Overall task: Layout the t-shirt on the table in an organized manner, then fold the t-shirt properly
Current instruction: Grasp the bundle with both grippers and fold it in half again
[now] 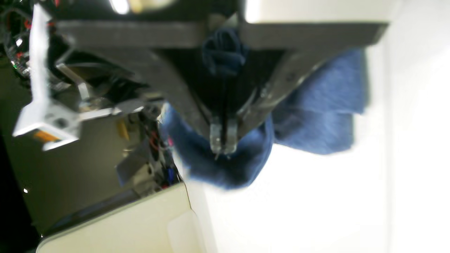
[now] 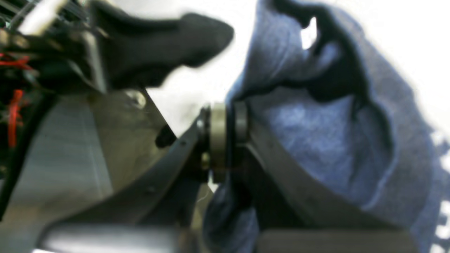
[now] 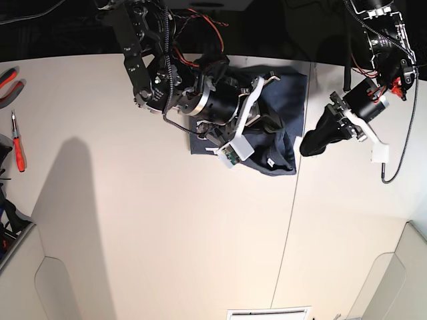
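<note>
The dark navy t-shirt [image 3: 283,157] lies bunched and wrinkled at the back middle of the cream table [image 3: 167,233]. My right arm [image 3: 200,100] reaches over it from the left. In the right wrist view my right gripper [image 2: 226,130] is shut, with blue t-shirt [image 2: 316,140] fabric pinched at its pads and draped around them. My left gripper [image 3: 309,145] sits at the shirt's right edge. In the left wrist view my left gripper [image 1: 223,142] is shut, nothing is caught between its fingers, and the t-shirt [image 1: 323,102] hangs behind it over the table [image 1: 299,203].
Red-handled pliers [image 3: 7,80] and a red screwdriver [image 3: 19,150] lie at the table's far left edge. A thin dark seam [image 3: 288,227] runs across the table just right of the shirt. Cream panels stand at the near left [image 3: 27,280] and near right [image 3: 393,280] corners.
</note>
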`<state>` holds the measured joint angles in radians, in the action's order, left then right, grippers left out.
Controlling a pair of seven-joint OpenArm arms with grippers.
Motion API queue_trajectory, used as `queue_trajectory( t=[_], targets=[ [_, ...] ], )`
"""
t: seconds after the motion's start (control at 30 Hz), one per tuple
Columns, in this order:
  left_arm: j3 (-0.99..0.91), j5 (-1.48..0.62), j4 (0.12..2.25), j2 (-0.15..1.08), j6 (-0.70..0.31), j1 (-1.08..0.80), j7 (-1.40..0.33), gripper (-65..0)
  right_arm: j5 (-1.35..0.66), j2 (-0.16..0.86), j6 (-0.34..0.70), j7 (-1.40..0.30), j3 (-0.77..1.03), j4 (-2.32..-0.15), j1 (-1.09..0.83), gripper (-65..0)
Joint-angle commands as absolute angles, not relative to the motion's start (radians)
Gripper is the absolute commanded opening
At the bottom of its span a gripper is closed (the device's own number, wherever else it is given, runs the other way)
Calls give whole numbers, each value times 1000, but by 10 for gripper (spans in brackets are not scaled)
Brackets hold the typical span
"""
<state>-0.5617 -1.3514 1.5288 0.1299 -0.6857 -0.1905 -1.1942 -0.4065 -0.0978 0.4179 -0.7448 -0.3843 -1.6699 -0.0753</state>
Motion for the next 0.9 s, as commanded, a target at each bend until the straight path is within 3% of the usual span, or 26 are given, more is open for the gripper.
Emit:
queue_trajectory(
  t=[0.0,0.23,0.47,0.5,0.57,0.63,0.87],
  targets=[
    [-578,-1379,1554,139,-698,-186,-1187,-650,-421,-118,422,-722,-395,-1656,-54,-650],
    [-603,-1377,1561,138,-698,-192,-1187,-650,-418,-138,422,-699,-443,-1474,37,-650],
    [-603,-1380,1561,138,-698,-197,-1186,-650,-402,-152,427,-700,-482,-1463,75,-650],
    [-603,-1380,1561,137,-698,-197,-1186,-650,-413,-152,434,-699,-487,-1463,78,-633],
    [-603,-1380,1561,135,-698,-197,-1185,-650,-447,-152,478,-700,-496,-1463,77,-516],
    [-603,-1380,1561,136,-698,-197,-1182,-650,-481,-152,503,-704,-511,-1463,77,-452],
    [-603,-1380,1561,136,-698,-197,-1177,-650,-588,-152,554,-704,-545,-1465,77,-447]
  ],
)
